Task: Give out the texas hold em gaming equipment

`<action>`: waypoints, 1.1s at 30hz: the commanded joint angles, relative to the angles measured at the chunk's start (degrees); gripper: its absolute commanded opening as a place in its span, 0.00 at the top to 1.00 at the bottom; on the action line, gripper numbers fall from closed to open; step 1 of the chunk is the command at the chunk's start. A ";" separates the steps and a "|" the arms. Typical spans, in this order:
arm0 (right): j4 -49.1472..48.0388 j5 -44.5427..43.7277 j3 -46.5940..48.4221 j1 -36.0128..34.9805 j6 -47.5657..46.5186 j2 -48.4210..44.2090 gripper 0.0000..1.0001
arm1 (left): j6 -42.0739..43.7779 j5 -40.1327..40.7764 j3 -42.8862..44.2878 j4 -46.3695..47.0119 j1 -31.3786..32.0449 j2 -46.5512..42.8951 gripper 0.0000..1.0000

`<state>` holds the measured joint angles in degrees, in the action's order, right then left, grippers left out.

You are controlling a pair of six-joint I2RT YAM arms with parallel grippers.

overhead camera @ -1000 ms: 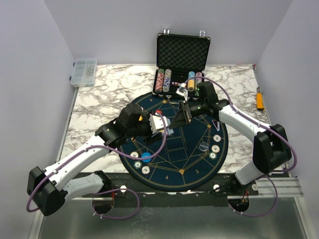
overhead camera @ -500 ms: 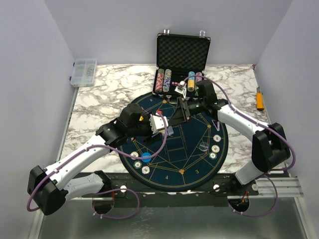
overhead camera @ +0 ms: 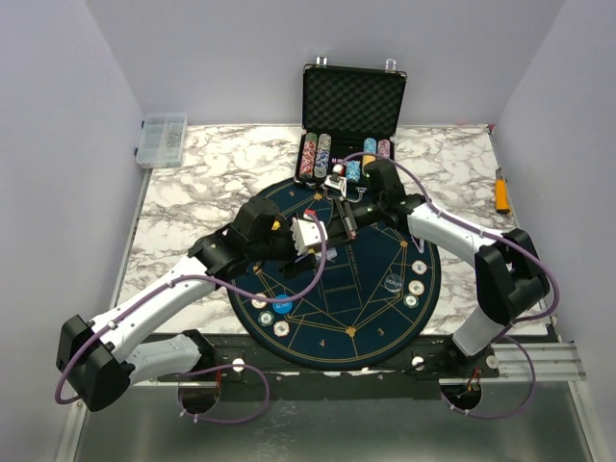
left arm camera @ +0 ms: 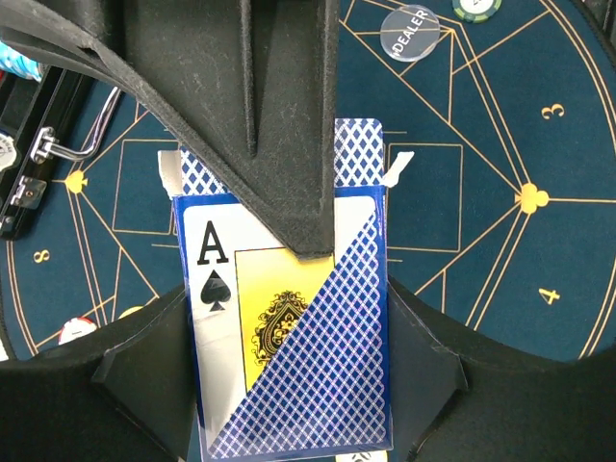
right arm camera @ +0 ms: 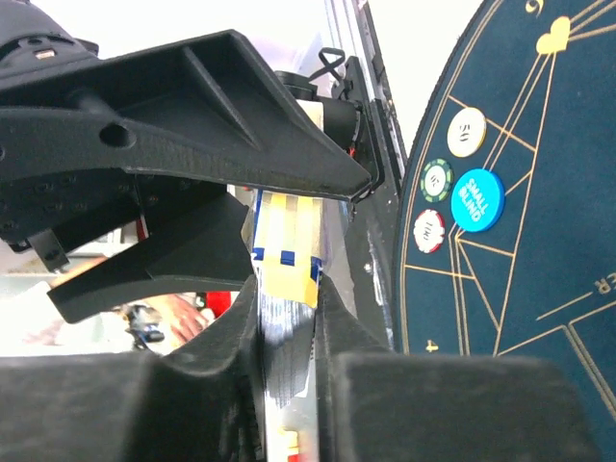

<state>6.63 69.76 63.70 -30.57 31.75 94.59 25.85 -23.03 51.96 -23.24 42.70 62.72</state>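
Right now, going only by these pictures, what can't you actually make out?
- Mouth of the card box: left wrist view, a finger of the right gripper lies over it.
- Thing peeking out below the card box: same view, cut off by the lower edge.
- Chip stacks in the case: top view, too small to read values.
- Chip beside the dealer button: left wrist view, cut by the top edge.

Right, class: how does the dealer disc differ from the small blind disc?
The dealer disc is clear, the small blind disc solid blue. The dealer disc lies on the right half of the mat, the small blind disc on its left. Both are round, lettered and flat.
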 commanded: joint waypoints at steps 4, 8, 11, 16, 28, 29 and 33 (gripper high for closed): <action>-3.02 2.27 0.62 -0.11 1.37 1.02 0.99 | -1.82 -2.17 0.02 3.22 -0.20 -2.07 0.22; -8.70 4.03 -0.87 -0.09 5.33 0.71 0.99 | -2.60 -2.26 -2.61 7.18 -0.25 -3.09 0.02; -11.69 4.59 -1.82 -0.10 7.17 0.13 0.99 | -2.40 -1.74 -3.43 8.86 -0.16 -2.55 0.02; -13.31 4.95 -2.29 -0.11 8.61 -0.35 0.99 | -1.38 -2.20 -3.19 9.39 -0.14 -0.69 0.07; -10.74 3.90 -1.66 -0.37 6.87 -0.60 0.99 | -0.19 1.56 -1.78 9.35 0.99 3.49 0.30; -10.53 3.82 -1.60 -0.41 6.76 -0.55 0.99 | -0.14 1.85 -1.86 9.27 1.07 3.62 0.32; -10.42 3.72 -1.60 -0.45 6.76 -0.64 0.99 | 0.56 3.15 -2.21 8.92 1.49 3.99 0.34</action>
<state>-3.31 71.70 61.65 -30.61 38.70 95.07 25.12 -22.13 49.36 -14.02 43.38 65.71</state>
